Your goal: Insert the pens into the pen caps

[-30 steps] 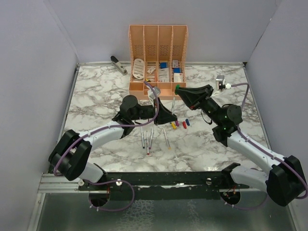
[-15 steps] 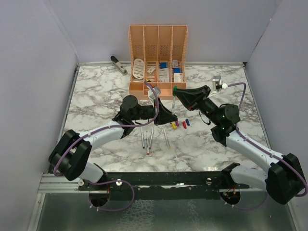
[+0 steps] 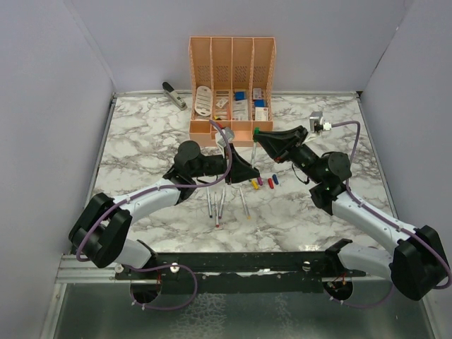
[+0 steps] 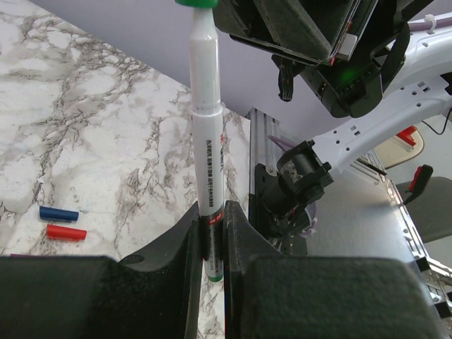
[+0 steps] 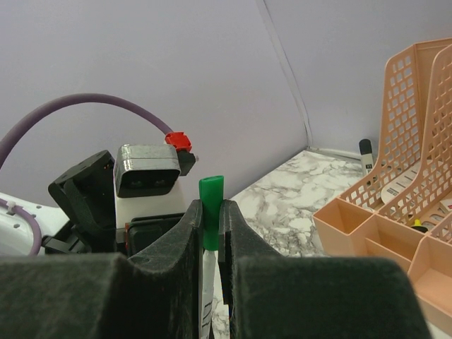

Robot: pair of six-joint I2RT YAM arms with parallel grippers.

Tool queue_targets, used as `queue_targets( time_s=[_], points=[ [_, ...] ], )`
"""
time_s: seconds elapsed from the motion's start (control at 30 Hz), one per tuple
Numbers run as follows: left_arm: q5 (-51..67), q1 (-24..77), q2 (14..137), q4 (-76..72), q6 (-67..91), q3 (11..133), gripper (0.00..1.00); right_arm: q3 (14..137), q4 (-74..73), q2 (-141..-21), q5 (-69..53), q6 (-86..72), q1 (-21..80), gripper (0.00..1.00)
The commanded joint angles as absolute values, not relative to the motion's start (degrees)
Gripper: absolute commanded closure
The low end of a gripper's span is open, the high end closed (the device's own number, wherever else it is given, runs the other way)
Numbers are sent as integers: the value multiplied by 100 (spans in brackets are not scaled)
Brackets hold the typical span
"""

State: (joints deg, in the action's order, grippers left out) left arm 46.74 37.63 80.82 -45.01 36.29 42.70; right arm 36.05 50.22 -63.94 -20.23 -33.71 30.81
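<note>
My left gripper (image 3: 247, 171) (image 4: 212, 236) is shut on the lower end of a white pen (image 3: 254, 150) (image 4: 209, 155), which it holds upright above the table. My right gripper (image 3: 260, 134) (image 5: 210, 220) is shut on the green pen cap (image 3: 257, 131) (image 5: 210, 201). The cap sits right on the pen's top end, and the white barrel (image 5: 209, 282) shows just below it. Four more pens (image 3: 221, 205) lie side by side on the marble in front of the left gripper. Yellow (image 3: 253, 184), purple (image 3: 260, 181), red (image 3: 270, 183) (image 4: 66, 232) and blue (image 3: 275, 179) (image 4: 58, 213) caps lie in a row to their right.
A peach organizer (image 3: 231, 127) (image 5: 367, 233) with blue and white items stands at the back centre, close behind both grippers. A grey-black stapler (image 3: 174, 94) lies at the back left. Purple walls enclose the marble table (image 3: 141, 141) on three sides.
My right gripper has moved a little to the left with the green cap, bringing it over the pen's top. The left gripper and its pen have stayed where they were.
</note>
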Motion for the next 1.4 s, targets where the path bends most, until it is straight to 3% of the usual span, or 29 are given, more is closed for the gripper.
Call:
queue_targets(
  time_s=[0.0, 0.77, 1.37],
  points=[
    [4536, 3792, 7925, -4740, 3533, 4228, 100, 3709, 4958, -6263, -1944, -3296, 3120, 99],
    [4417, 3781, 7914, -4637, 3337, 4624, 100, 3525, 4507, -6449, -2129, -3601, 3363, 99],
    [2912, 3428, 7504, -3751, 2491, 5220, 100, 3994, 2224, -6769, -1467, -2909, 3780, 99]
  ],
)
